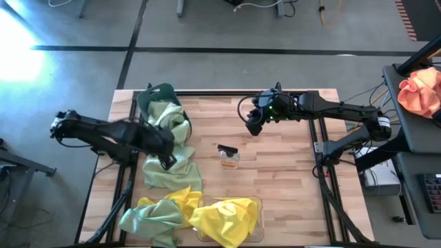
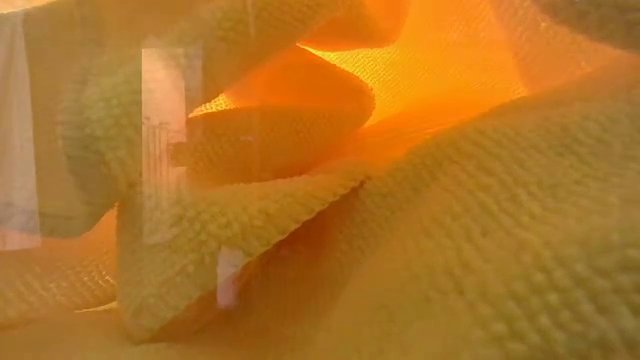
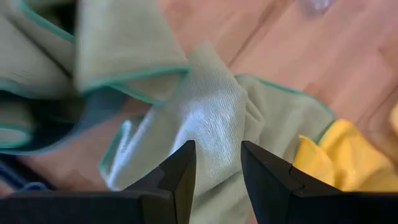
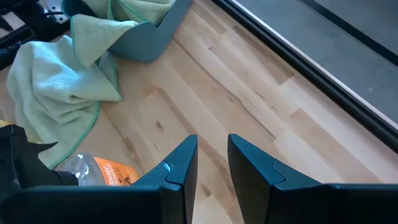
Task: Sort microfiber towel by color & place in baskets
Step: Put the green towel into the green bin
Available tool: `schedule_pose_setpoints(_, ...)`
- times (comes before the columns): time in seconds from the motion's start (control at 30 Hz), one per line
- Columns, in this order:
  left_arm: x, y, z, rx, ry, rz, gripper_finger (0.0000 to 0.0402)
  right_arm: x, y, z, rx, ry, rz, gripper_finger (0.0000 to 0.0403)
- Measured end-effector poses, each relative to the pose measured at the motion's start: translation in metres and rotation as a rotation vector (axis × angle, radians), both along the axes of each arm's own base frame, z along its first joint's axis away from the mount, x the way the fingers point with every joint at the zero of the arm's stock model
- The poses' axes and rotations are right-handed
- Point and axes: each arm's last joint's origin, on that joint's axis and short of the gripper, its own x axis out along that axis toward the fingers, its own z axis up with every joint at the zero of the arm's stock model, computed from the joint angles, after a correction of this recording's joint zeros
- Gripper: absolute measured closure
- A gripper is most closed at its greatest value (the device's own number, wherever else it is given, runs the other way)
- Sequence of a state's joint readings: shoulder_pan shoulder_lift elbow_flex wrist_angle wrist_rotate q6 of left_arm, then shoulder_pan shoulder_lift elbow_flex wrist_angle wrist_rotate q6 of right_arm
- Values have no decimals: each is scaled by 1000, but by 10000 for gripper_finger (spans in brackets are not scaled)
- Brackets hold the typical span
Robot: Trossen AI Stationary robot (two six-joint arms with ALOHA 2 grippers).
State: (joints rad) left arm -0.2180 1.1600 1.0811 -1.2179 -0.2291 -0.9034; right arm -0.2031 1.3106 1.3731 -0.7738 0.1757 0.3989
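A teal basket (image 1: pixel 153 96) stands at the table's far left. Pale green towels (image 1: pixel 171 120) spill over its rim onto the wood. My left gripper (image 1: pixel 167 162) hangs open, pointing down over a green towel (image 3: pixel 211 124) lying beside that basket, both fingers well above the cloth. A clear basket (image 1: pixel 258 203) at the near edge holds a yellow towel (image 1: pixel 224 219). Another yellow towel (image 1: pixel 180 198) and a green one (image 1: pixel 146 217) lie to the left of the clear basket. My right gripper (image 1: pixel 253 127) hovers mostly shut over bare wood (image 4: pixel 249 93) at the far middle.
A small amber-and-black object (image 1: pixel 229 158) sits mid-table between the arms. An orange-pink cloth (image 1: pixel 420 93) lies off the table to the right. Yellow cloth (image 2: pixel 450 250) fills the low view. Bare wood lies on the table's right half.
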Motion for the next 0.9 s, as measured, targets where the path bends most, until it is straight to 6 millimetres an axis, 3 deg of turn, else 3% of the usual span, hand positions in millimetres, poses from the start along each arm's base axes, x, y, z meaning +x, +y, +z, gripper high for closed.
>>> schedule_pose_setpoints(0.3,10,-14,-65,-144,-23,33,289,-2,0,-2,-2,29,10,321)
schedule_pose_setpoints(0.9,-1,-5,-105,-42,-17,153,289,-4,1,-4,-17,79,38,321)
